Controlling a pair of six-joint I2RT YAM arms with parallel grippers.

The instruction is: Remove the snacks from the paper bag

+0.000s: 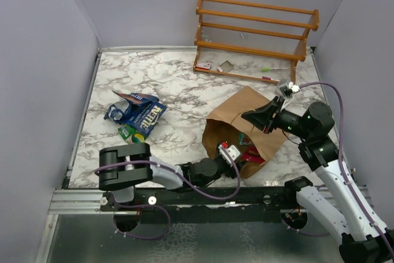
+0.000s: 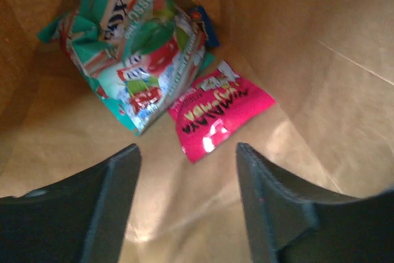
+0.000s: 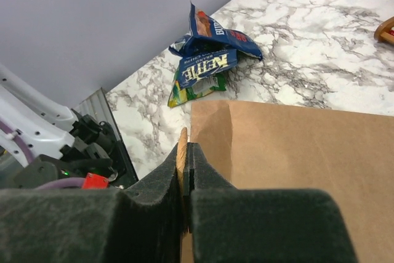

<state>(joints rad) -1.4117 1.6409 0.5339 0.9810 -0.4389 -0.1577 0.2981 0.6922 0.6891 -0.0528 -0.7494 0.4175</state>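
The brown paper bag [image 1: 246, 115] lies on its side on the marble table, mouth toward the arms. My left gripper [image 2: 188, 152] is open inside the bag, just short of a small red-pink packet [image 2: 218, 109] and a teal-red packet [image 2: 132, 53]; a dark blue packet corner [image 2: 206, 26] shows behind them. In the top view my left gripper [image 1: 229, 152] sits at the bag's mouth. My right gripper [image 3: 184, 152] is shut on the bag's thin handle, holding it up; it shows in the top view [image 1: 251, 117]. Dark blue packets [image 1: 136, 110] and a green-yellow one [image 1: 132, 132] lie on the table at left.
An orange wooden rack [image 1: 252, 35] stands at the back right with small scraps [image 1: 212, 66] on its bottom shelf. Grey walls close in the table on three sides. The dark blue packets also show in the right wrist view [image 3: 209, 47].
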